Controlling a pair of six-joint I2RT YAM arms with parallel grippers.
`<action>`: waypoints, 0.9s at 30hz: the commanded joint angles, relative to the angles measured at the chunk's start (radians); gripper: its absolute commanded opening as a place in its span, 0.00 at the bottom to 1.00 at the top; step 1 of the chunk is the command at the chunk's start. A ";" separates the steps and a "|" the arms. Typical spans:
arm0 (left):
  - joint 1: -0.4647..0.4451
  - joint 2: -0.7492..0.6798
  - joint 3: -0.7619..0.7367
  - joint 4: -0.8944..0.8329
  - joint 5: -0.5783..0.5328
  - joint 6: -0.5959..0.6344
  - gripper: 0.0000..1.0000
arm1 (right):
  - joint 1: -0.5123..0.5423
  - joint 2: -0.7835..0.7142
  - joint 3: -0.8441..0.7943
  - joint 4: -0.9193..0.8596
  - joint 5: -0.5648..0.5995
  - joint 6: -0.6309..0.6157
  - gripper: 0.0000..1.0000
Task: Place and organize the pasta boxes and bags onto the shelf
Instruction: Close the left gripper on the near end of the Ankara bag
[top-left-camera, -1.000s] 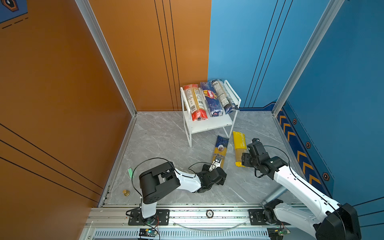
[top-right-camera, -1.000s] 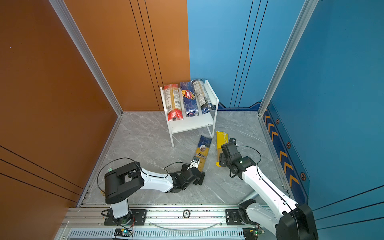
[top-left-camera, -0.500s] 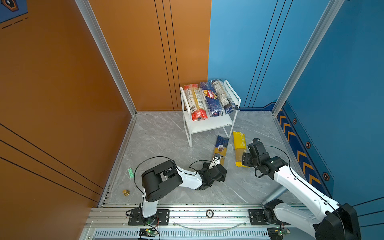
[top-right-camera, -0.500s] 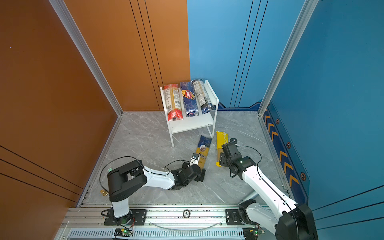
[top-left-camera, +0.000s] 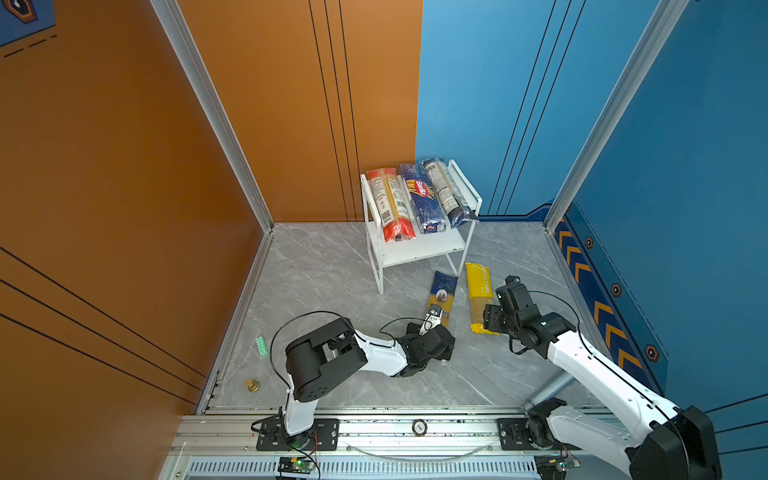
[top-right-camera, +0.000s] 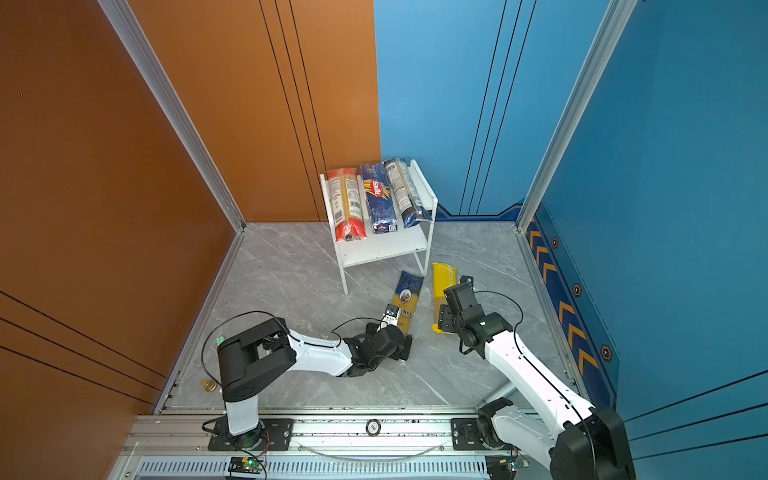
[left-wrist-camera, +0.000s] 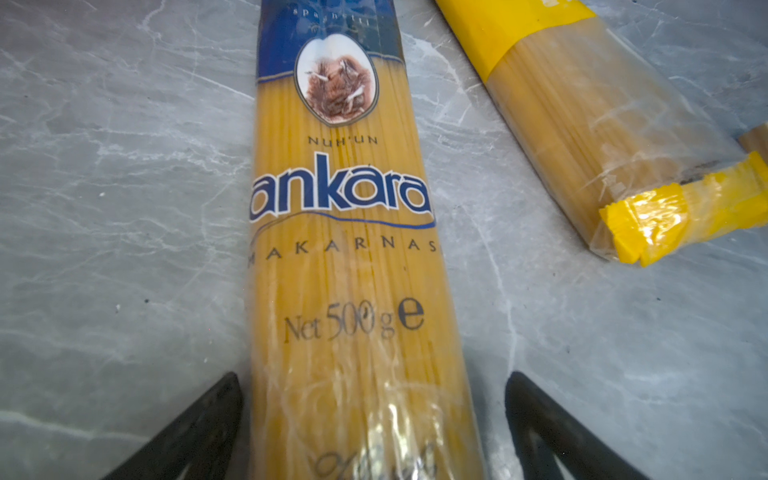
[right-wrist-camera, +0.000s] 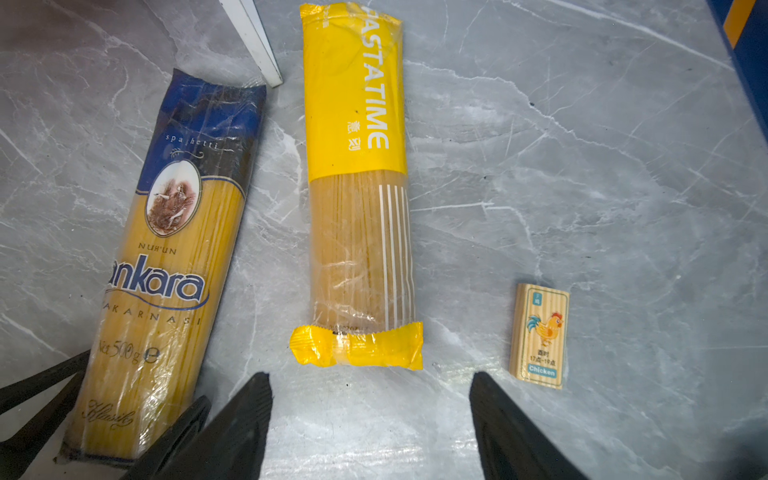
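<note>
Ankara spaghetti pack (left-wrist-camera: 345, 249): flat on the grey marble floor (left-wrist-camera: 104, 208), just short of the white shelf (top-left-camera: 419, 249). Long axis pointing straight away from the left gripper (left-wrist-camera: 372, 378), near end between its fingers (left-wrist-camera: 199, 424), spread wide and not yet clamped. Alongside, yellow Pastatime pack (right-wrist-camera: 357, 208), near end just ahead of the right gripper (right-wrist-camera: 370, 376), likewise spread and empty. Left arm nearer for the Ankara pick.

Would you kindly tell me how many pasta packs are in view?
5. Three lie side by side on the top board of the shelf: red-ended, Barilla, clear. Two lie on the floor: Ankara and yellow. None seems hidden.
</note>
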 joint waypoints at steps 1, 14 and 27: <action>0.007 0.036 0.000 -0.129 0.034 -0.006 0.95 | -0.007 -0.004 -0.011 0.007 -0.010 0.022 0.74; 0.006 0.056 0.039 -0.223 0.038 0.003 0.84 | -0.009 -0.039 -0.008 0.001 -0.011 0.032 0.74; 0.005 0.037 0.024 -0.223 0.031 -0.003 0.58 | -0.010 -0.061 -0.005 -0.008 -0.015 0.041 0.74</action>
